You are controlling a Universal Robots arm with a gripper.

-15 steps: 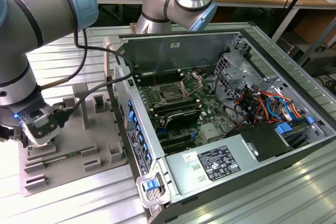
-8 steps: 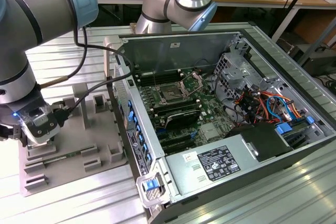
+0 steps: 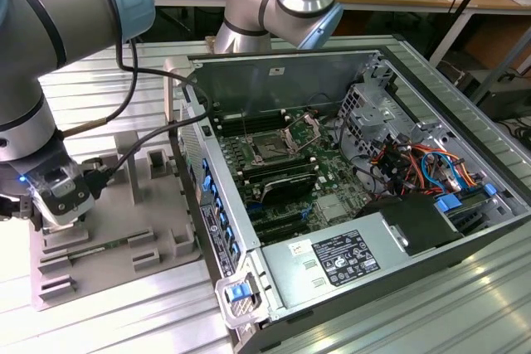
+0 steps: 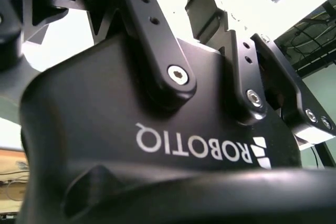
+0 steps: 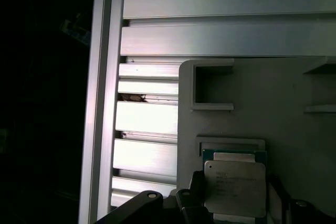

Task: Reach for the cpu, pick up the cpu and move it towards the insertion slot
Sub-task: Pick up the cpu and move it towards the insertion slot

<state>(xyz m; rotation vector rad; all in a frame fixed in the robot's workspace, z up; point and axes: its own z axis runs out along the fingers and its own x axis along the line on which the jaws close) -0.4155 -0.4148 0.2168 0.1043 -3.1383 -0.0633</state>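
The ribbed surface (image 3: 124, 321) carries a grey tray (image 3: 141, 205) and an open case (image 3: 274, 80). Over the tray, the fingers (image 5: 190, 196) clamp the cpu (image 5: 234, 187) by opposite edges. The slot (image 3: 270, 148) lies well apart, toward the exterior view's right.

Arm (image 3: 50, 22) bent low, gripper (image 3: 65, 205) pointing downward.

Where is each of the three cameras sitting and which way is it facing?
Exterior view: off the arm, above the table, looking down at the open computer case and grey tray; arm and gripper show.
First wrist view: on the arm, looking down past the gripper at the cpu in the tray.
Second wrist view: on the arm, pressed close to the gripper's black body.
Shared: exterior and first wrist views both show tray and gripper.
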